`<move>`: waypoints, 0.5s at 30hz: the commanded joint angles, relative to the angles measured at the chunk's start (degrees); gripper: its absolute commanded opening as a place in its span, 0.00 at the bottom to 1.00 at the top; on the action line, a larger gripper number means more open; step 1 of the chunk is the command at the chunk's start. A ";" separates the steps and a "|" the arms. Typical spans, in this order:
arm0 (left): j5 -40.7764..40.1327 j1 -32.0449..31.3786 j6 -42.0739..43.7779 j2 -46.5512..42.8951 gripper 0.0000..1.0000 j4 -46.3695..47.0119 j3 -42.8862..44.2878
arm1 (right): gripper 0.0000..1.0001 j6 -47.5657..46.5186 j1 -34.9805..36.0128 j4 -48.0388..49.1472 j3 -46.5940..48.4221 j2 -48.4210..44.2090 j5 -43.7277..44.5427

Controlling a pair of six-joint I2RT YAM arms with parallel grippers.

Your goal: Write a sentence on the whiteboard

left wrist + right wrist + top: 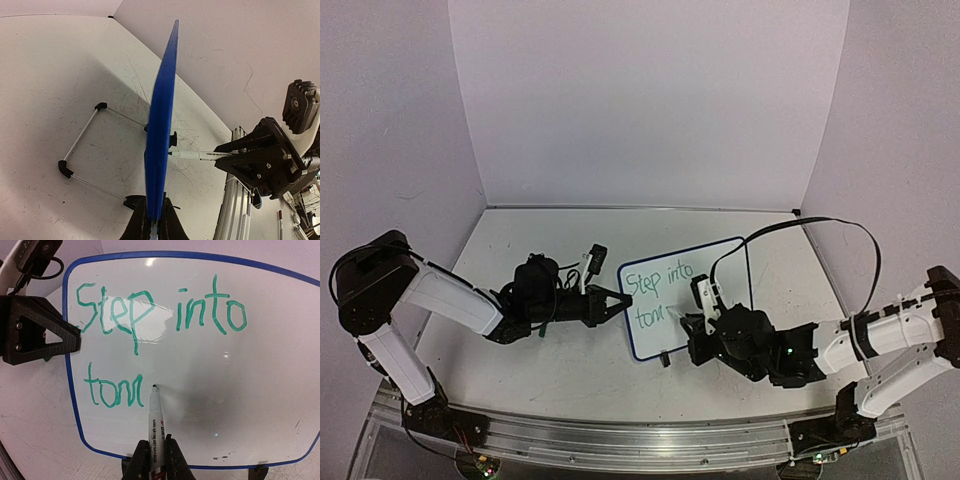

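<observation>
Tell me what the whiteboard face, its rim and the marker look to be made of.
Whiteboard: smooth, glossy white face, likely a coated dry-erase sheet; bright glare patches show by "Step". Rim: solid blue with an even colour, probably plastic, though the pictures leave that open. Marker: white barrel with printed lettering, seemingly plastic, ending in a dark tip.

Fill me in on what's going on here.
The left gripper clamps the left edge of the whiteboard and holds it propped up. The right gripper grips a marker, whose tip is at the board just right of the last letter. The green sentence reads "Step into tom" at this point, on two lines.
</observation>
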 commanded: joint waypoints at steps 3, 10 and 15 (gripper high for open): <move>-1.04 -0.36 0.13 -0.83 0.00 -2.64 0.11 | 0.00 -0.65 -0.27 2.13 1.11 1.24 0.79; -1.12 -0.36 0.21 -0.79 0.00 -2.62 0.11 | 0.00 -0.18 -0.28 0.64 1.00 1.42 -0.32; -1.13 -0.36 0.23 -0.74 0.00 -2.65 0.11 | 0.00 0.82 -0.20 -0.81 0.35 1.29 -1.12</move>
